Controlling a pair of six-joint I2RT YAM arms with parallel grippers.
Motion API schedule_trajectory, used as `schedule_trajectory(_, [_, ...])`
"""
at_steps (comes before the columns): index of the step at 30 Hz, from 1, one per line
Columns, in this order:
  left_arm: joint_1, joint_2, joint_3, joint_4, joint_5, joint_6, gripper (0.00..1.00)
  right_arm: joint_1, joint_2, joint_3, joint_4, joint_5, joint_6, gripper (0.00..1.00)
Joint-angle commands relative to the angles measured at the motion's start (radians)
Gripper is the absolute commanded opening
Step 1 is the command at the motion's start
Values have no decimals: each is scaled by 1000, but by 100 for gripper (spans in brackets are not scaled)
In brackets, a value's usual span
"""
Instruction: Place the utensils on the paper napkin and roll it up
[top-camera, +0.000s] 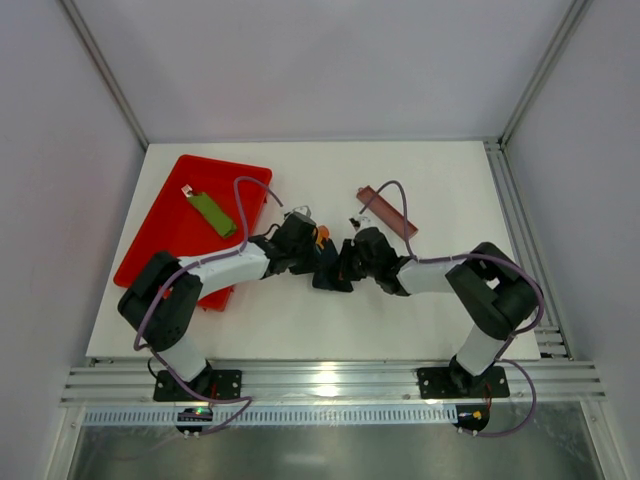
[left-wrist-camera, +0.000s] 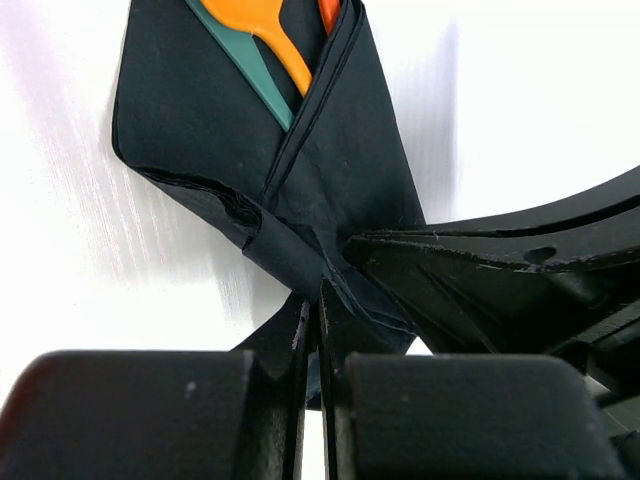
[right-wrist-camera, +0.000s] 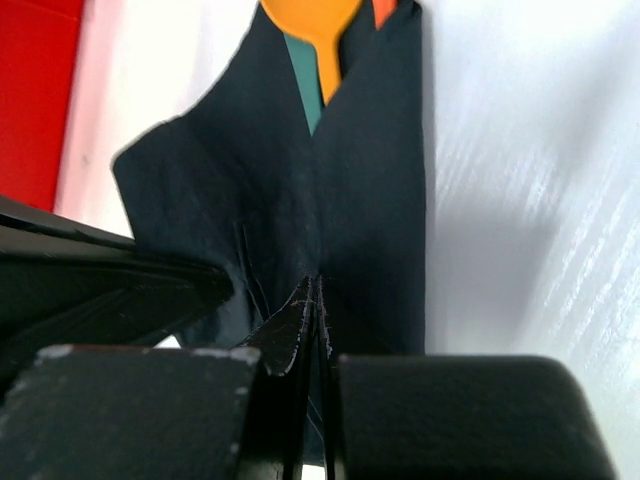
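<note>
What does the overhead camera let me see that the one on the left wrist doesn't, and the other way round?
Only the overhead view shows the whole scene: both arms, the red tray with a green piece lying on it, and a long brown tray. Only the left wrist view shows the folds of the black paper napkin close up, the utensils tucked inside, and the left claw pinched shut on the paper. Both show the napkin bundle on the white table, with the right claw meeting it.

Left end effector (top-camera: 322, 264) and right end effector (top-camera: 347, 264) meet at the paper napkin (top-camera: 332, 281).
</note>
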Motion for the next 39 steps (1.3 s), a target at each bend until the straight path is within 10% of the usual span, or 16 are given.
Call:
schedule_trajectory(1, [-3,-26,6,21,-8,12,2,1,-9,-19,24,-8,-26,4])
schedule_trajectory(39, [-20,61,18,202,245,161,6,24,62,-17,110,-22,38,4])
